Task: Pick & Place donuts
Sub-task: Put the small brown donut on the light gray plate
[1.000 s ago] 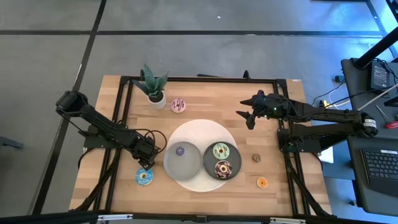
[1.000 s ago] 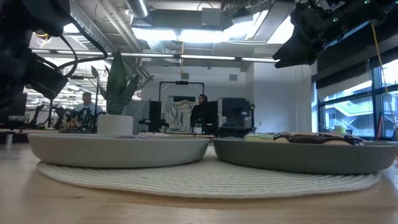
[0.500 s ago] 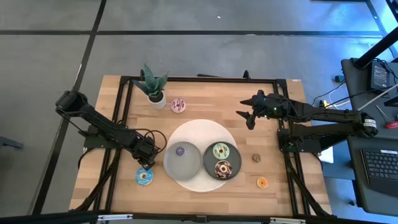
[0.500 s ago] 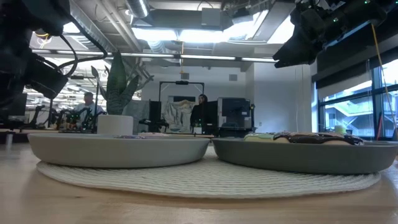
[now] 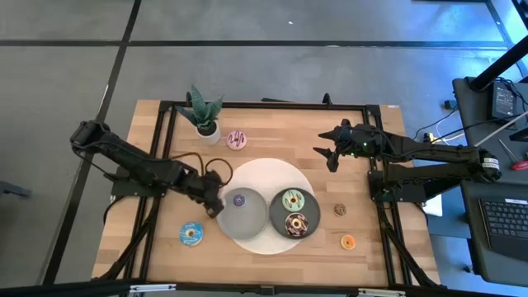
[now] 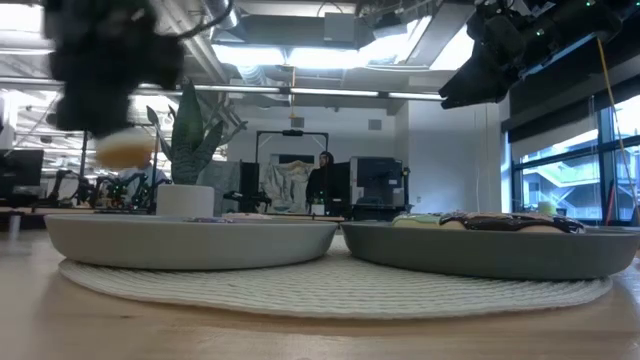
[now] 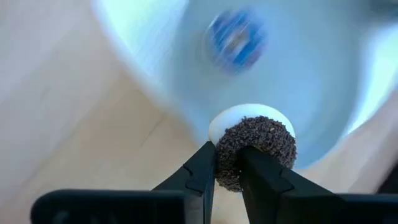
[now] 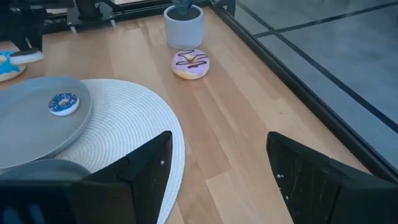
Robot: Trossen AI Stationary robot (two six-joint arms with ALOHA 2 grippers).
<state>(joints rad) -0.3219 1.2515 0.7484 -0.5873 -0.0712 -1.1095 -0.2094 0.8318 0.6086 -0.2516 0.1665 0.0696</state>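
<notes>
My left gripper [image 5: 214, 200] hangs over the left rim of the light grey plate [image 5: 227, 216] and is shut on a small donut [image 7: 255, 144] with a brown crumb top and a cream underside, also visible in the low view [image 6: 125, 150]. A small blue-purple donut [image 5: 240, 199] lies in that plate. The mint-green donut [image 5: 291, 200] and the chocolate donut [image 5: 296, 223] lie in the dark grey plate [image 5: 275, 216]. Flat on the table lie the blue donut [image 5: 191, 234], the pink donut [image 5: 237, 139], a small brown donut [image 5: 339, 209] and an orange donut [image 5: 347, 242]. My right gripper [image 5: 327, 154] is open and raised over the far right of the table. My left gripper pinches the small donut between its two fingers [image 7: 203, 169] at one side of the ring, on the brown crumb edge [image 7: 227, 163]. The donut is lifted clear and hangs just below the gripper, above the light grey plate's rim.
Both plates sit on a round white woven mat [image 5: 272, 169]. A small potted plant [image 5: 204, 115] stands at the far left, next to the pink donut. Bare wood shows along the near edge and between the mat and the right gripper.
My left gripper has travelled from beside the blue donut toward the table's right and slightly farther, to the light grey plate's left rim, carrying the small brown-topped donut. The blue donut now lies uncovered. My right arm has kept still.
</notes>
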